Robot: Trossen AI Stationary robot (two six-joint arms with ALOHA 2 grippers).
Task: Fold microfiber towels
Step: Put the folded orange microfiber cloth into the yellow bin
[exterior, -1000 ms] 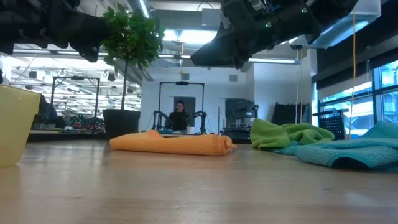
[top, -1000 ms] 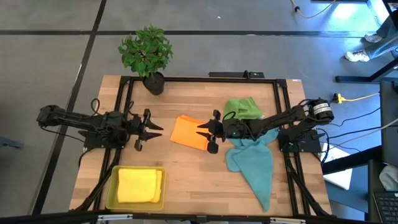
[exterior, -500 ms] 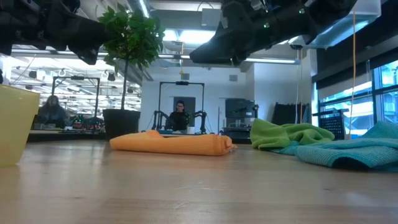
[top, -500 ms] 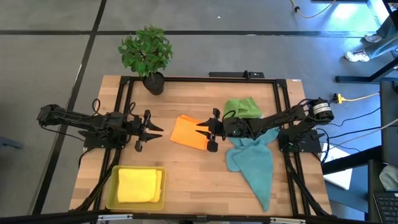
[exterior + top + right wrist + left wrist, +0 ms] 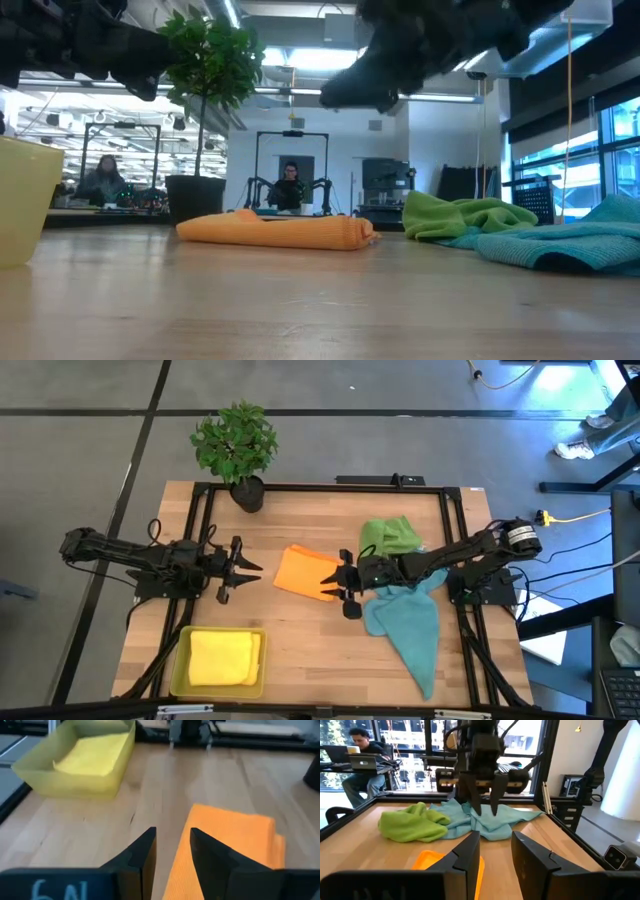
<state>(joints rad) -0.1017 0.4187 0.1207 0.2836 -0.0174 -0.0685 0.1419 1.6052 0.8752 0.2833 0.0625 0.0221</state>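
Across the middle of the desk (image 5: 300,630) the cloths lie in a row. Largest is the teal towel (image 5: 408,622), sprawled unfolded toward the right front, with the crumpled green towel (image 5: 388,535) touching its back edge. Just left of them sits the orange towel (image 5: 305,572), already folded flat into a rectangle whose long axis runs roughly left to right, slightly skewed.

At the front left corner the yellow tray (image 5: 180,660) holds a folded yellow towel (image 5: 223,657); nothing else is in it.

Of the two arms the right is nearer: the right gripper (image 5: 346,579) hovers above the orange towel's right edge, jaws released and empty, and its wrist view shows the cloth directly ahead and below. The left gripper (image 5: 240,568) hangs well apart to the left, jaws also parted, holding nothing. Judging by this, the orange towel is finished and likely waits to be carried leftward to the tray; a grasp from the right edge would pinch across its short side.
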